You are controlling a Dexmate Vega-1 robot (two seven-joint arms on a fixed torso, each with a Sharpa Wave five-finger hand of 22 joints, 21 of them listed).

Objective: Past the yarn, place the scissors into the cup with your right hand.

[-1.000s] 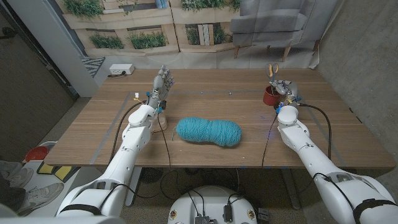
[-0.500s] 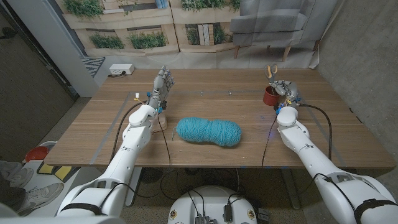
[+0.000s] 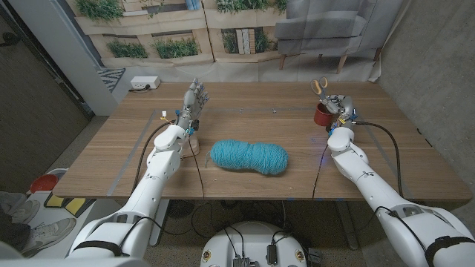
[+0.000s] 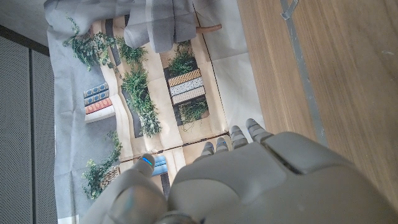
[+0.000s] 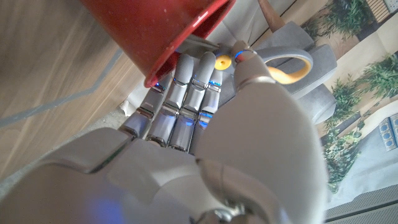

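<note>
Here the right robot hand (image 3: 339, 104) grips the scissors (image 3: 320, 86) over the cup (image 3: 322, 114) — yarn (image 3: 249, 156) well apart.

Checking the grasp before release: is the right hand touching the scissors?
Touching. In the right wrist view the right hand's fingers and thumb close on the scissors' yellow handle beside the red cup.

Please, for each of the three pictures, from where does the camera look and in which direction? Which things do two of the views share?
Head view: from the robot's head, down over both arms at the table, yarn, cup.
Left wrist view: along the left hand, toward the table edge and backdrop.
Right wrist view: along the right hand, toward the cup and scissors.
Shared: head and right wrist views both show cup, scissors, right hand.
</note>
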